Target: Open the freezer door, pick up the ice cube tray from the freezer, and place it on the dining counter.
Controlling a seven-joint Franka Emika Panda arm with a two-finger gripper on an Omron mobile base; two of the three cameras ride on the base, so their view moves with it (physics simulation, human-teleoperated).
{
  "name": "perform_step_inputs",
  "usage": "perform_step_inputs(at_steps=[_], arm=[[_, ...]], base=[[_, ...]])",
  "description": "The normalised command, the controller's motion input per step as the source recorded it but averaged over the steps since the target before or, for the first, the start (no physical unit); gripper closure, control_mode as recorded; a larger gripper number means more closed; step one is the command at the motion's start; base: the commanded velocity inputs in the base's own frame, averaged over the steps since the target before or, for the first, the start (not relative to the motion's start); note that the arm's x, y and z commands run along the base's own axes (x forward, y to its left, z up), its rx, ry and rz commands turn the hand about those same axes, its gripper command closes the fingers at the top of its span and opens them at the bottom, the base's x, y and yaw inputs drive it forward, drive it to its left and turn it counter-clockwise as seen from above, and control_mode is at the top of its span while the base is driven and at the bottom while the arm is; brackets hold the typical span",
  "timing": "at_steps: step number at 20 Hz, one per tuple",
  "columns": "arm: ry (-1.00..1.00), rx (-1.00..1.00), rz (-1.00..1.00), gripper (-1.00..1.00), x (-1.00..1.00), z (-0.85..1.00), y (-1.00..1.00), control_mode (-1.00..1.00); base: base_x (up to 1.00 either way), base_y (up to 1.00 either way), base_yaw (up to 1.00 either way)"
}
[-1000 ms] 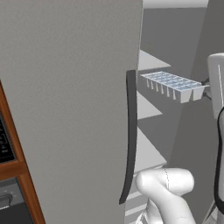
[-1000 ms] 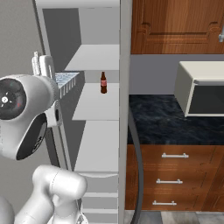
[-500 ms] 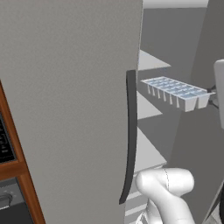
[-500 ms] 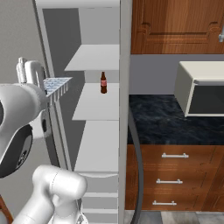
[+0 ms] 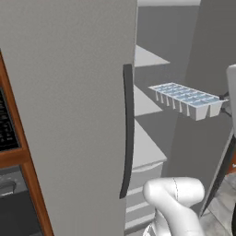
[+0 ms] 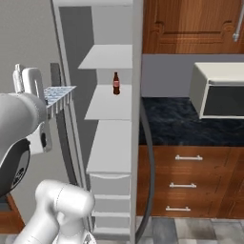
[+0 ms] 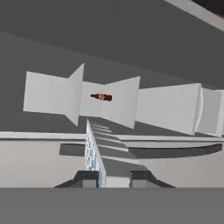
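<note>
1. The tall matte grey freezer (image 6: 112, 143) stands open, its smooth interior fitted with flat pale grey shelves above stacked drawer fronts.
2. One freezer door (image 5: 64, 106), a broad flat grey panel with a faint grainy finish, is closed and takes up the left of the left base view; a long, slightly curved dark grey bar handle (image 5: 127, 131) runs down its edge.
3. To the right of the freezer, seen from the right base view, a black marbled stone bench (image 6: 186, 126) sits on brown wooden drawers with slim silver pulls; a boxy white microwave (image 6: 218, 90) with a dark front stands on it, below a wooden wall cabinet (image 6: 190, 26).
4. The white arm's rounded elbow (image 5: 173, 196) bulges low in the left base view. In the right base view a big round white joint with a dark end cap (image 6: 16, 152) fills the left edge, and the hand reaches up from it at shelf height in front of the open freezer.
5. The pale blue-white plastic ice cube tray (image 5: 186, 99), rectangular with two rows of square cells, is in the air, roughly level, out in front of the shelves and touching none of them.
6. The pincer (image 7: 111, 178) has its two dark finger tips pressed onto one end of the tray, which runs edge-on away from the hand camera.
7. A small brown bottle (image 6: 116, 83) with a red label stands upright on a middle shelf; the label is too small to read.
</note>
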Motion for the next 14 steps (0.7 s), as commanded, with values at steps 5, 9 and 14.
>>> perform_step_inputs(at_steps=[5,9,14], arm=[[0.00,0.00,0.00,1.00,0.00,0.00,0.00,1.00],[0.00,0.00,0.00,1.00,0.00,0.00,0.00,1.00],[0.00,0.00,0.00,1.00,0.00,0.00,0.00,1.00]], base=[[-0.99,0.00,0.17],[-0.62,0.03,0.33],[-0.31,0.07,0.43]])
